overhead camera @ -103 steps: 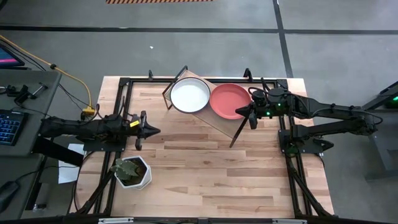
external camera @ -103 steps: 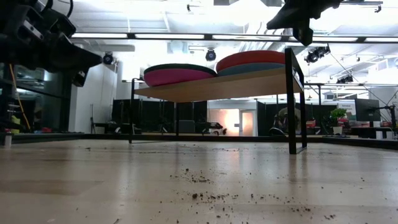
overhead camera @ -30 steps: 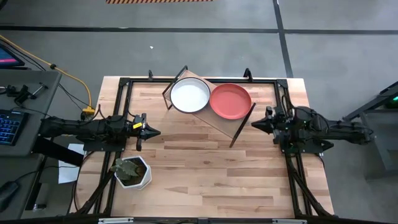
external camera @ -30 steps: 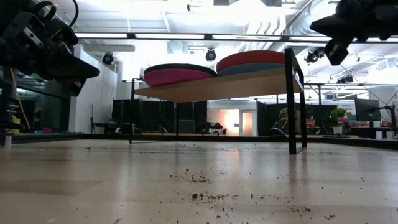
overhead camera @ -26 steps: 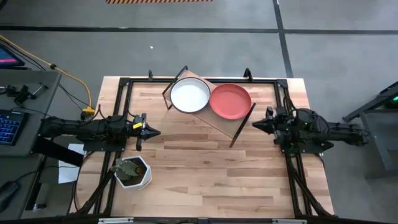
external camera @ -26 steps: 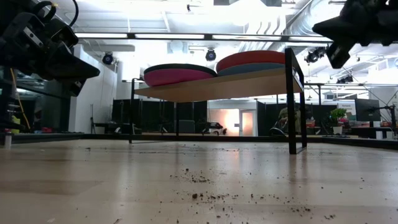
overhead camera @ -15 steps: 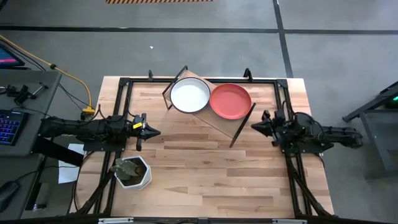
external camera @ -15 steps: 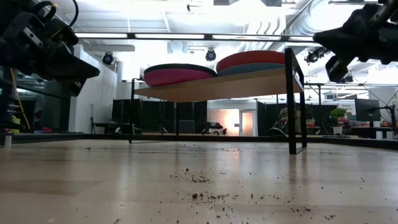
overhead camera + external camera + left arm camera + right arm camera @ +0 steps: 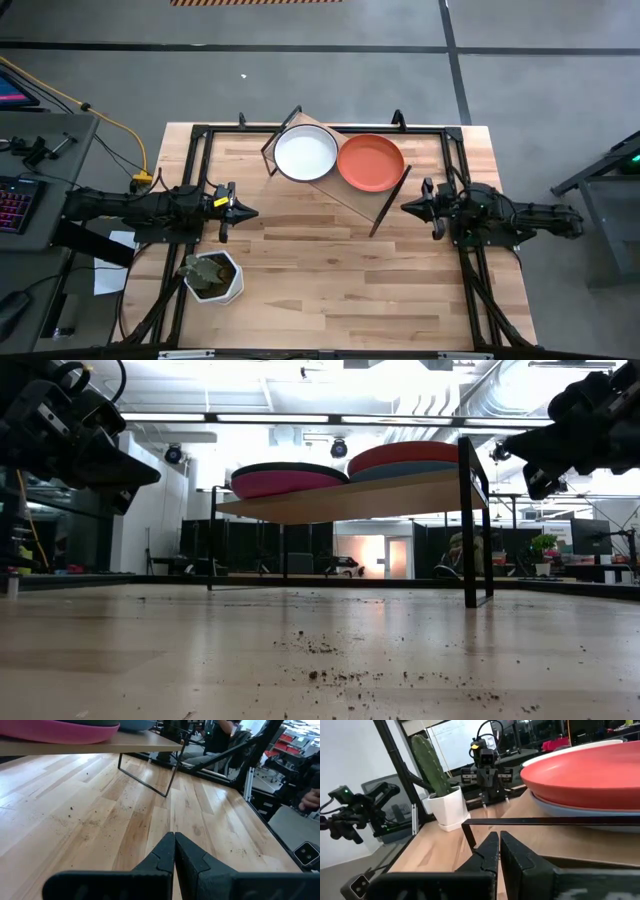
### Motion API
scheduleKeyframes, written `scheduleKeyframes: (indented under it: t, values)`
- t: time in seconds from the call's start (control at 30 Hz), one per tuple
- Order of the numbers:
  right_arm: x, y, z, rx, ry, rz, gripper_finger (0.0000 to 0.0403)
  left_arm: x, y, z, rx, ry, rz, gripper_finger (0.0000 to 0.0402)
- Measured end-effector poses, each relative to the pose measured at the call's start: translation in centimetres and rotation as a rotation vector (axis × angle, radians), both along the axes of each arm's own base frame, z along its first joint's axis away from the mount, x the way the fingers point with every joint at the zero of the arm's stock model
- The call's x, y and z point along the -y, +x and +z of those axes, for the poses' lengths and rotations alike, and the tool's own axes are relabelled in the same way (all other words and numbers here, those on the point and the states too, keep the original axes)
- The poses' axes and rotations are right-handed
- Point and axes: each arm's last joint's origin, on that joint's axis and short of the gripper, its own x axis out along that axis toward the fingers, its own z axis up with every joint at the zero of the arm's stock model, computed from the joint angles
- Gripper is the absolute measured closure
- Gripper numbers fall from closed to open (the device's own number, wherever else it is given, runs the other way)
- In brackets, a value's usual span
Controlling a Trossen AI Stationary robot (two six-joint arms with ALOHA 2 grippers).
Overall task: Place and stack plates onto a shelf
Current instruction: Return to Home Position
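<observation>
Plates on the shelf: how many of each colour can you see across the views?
white plate: 1
coral red plate: 1
magenta plate: 1
blue plate: 1
Total: 4 plates visible, in two stacks on the shelf.

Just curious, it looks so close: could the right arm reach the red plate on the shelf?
Probably yes. The right gripper, shut, hangs beside the shelf, and the coral red plate lies topmost, uncovered. Only the shelf's black end frame stands between; it would have to come over that.
</observation>
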Motion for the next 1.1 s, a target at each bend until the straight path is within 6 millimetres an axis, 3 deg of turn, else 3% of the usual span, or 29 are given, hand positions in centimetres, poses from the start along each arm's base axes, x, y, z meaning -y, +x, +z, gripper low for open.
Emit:
scheduleKeyframes:
  t: [0.87,1.1]
  values:
    - [0.0,-0.1,0.1,0.012,0.000,-0.004,0.0403,0.0,0.0,0.0,0.004,0.000,0.000,0.0401]
    - [0.0,0.0,0.1,0.007,0.000,-0.004,0.0402,0.0,-1.2,1.8,0.214,-0.004,-0.003,0.0401]
